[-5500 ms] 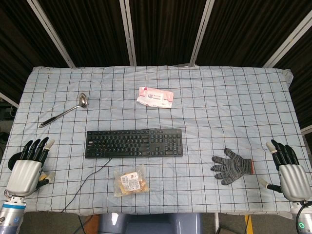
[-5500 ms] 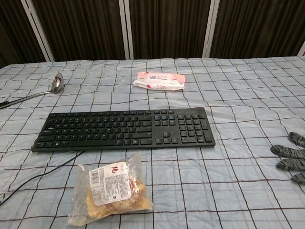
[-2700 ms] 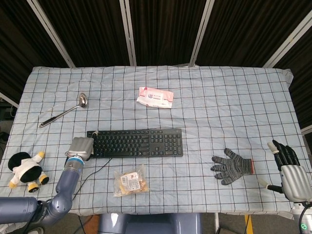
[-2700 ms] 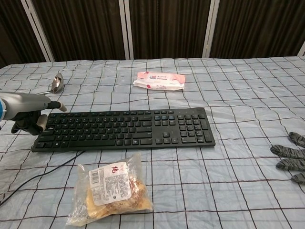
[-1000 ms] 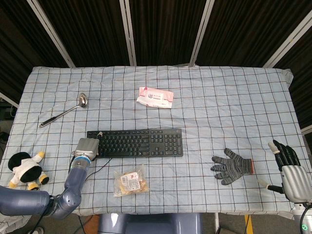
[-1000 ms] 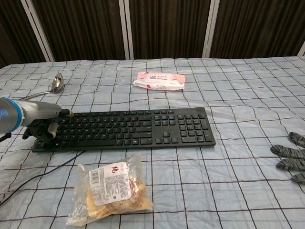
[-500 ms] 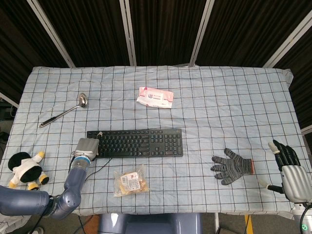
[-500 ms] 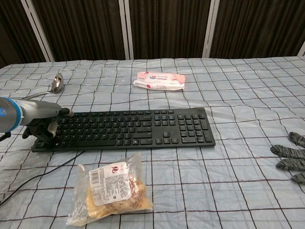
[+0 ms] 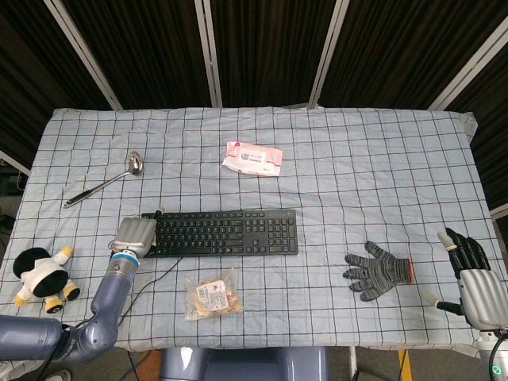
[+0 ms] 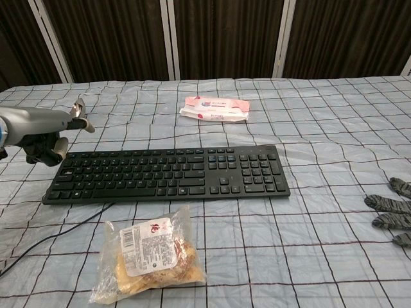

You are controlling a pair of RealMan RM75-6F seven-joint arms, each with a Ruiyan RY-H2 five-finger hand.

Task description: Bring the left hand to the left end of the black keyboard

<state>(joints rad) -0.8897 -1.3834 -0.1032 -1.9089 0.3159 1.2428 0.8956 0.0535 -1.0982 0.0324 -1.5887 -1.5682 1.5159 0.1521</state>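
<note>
While left robot hand (image 9: 133, 236) overhangs keyboard (image 9: 226, 232).

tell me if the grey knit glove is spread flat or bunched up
Spread flat. The grey knit glove lies on the checked tablecloth with its fingers fanned apart, pointing toward the black keyboard.

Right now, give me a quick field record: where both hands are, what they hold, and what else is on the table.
left hand: over the left end of the black keyboard, fingers curled, holding nothing; contact unclear
right hand: near right table edge, empty, fingers apart
grey glove: right of keyboard
snack bag: in front of keyboard
wipes pack: behind keyboard
ladle: far left
plush toy: left edge
</note>
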